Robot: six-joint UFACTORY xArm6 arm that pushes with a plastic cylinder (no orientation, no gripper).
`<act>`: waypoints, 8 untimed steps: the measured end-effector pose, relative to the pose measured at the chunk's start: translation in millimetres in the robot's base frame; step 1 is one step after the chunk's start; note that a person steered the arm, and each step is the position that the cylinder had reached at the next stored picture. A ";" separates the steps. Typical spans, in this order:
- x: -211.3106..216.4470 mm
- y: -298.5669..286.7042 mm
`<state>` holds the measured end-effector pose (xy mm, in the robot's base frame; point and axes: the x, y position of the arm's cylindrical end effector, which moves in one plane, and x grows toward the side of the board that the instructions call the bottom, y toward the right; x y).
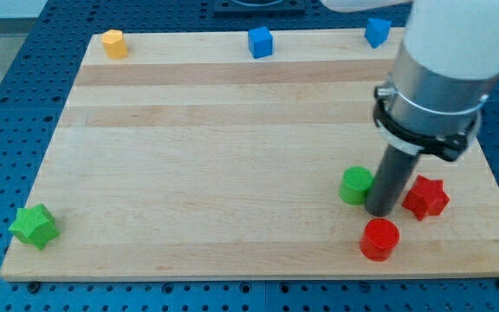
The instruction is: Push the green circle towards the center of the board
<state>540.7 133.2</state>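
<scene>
The green circle [354, 185] lies on the wooden board [232, 147] at the view's lower right. My tip [380, 211] rests on the board right beside the green circle, on its right side, touching or nearly touching it. The dark rod rises from there to the white and grey arm at the view's top right. A red star [427, 197] lies just right of the rod. A red circle [379, 239] lies just below the tip.
A green star [34, 226] sits at the board's lower left corner. A yellow block [114, 42] is at the top left. A blue cube [260, 42] is at the top middle. Another blue block [377, 31] is at the top right, by the arm.
</scene>
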 end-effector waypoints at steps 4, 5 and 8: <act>-70.2 -61.6; -90.2 -65.0; -138.6 -118.6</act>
